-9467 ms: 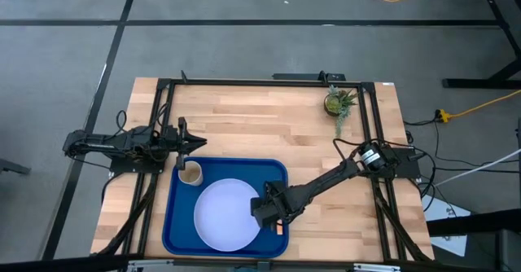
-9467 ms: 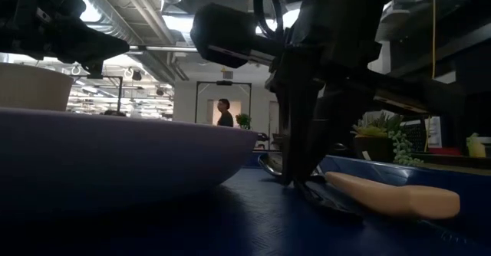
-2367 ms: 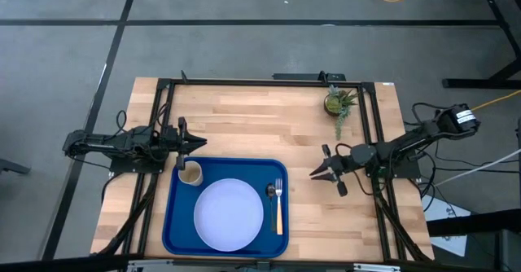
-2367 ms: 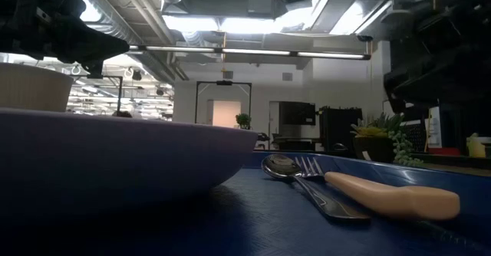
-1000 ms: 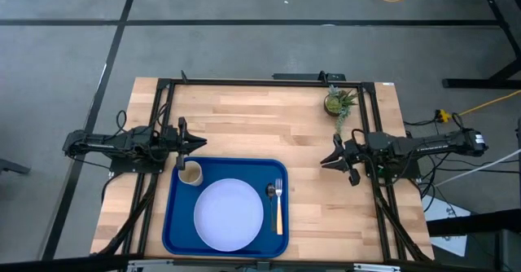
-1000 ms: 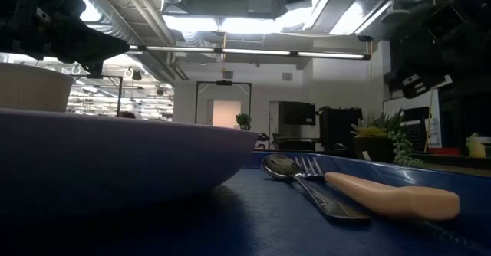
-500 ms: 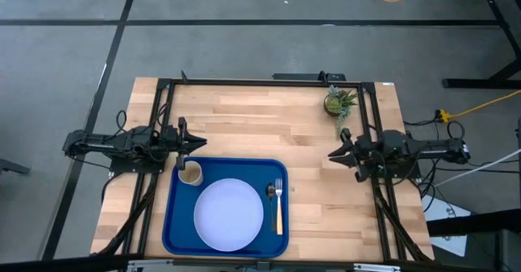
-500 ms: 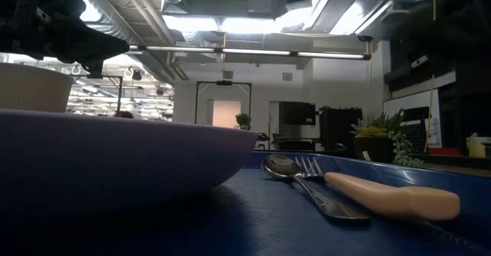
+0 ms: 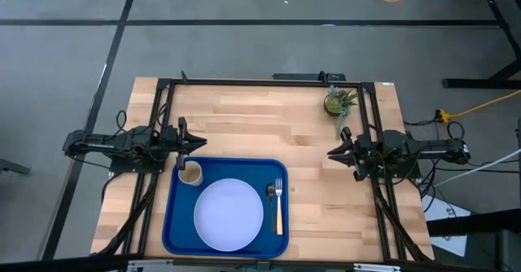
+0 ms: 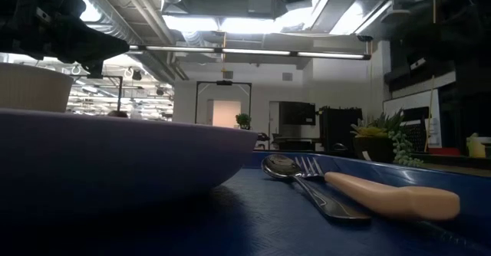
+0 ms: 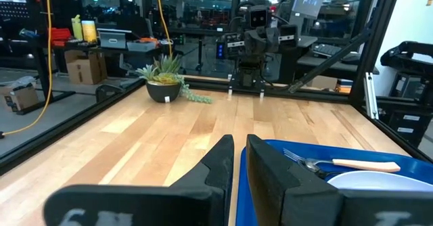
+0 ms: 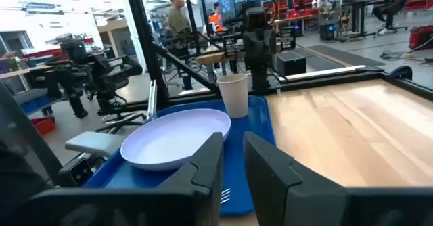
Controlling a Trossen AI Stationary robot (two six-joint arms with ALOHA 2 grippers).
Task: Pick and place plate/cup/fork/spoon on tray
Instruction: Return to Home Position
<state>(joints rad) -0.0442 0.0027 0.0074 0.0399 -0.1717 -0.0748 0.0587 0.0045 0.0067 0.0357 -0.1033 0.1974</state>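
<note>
We see the large blue rectangular tray (image 9: 236, 167) on the light wood bench (image 9: 269, 117) w/ all four items on it. The round pale lavender plate (image 9: 229, 214) fills the middle, and the small tan cylindrical cup (image 9: 190, 173) stands upright in the tray's far-left corner, just beside the plate. The small dark spoon (image 9: 271, 197) & the tan-handled metal fork (image 9: 279, 208) lie side by side btwn plate & right rim, spoon nearer the plate. The left end effector (image 9: 189, 144) hovers just beyond the cup, fingers nearly together, empty. The right end effector (image 9: 334, 152) sits at the bench's right side near a small potted green plant (image 9: 336, 103), well apart from the tray, fingers likewise nearly together, empty.
</note>
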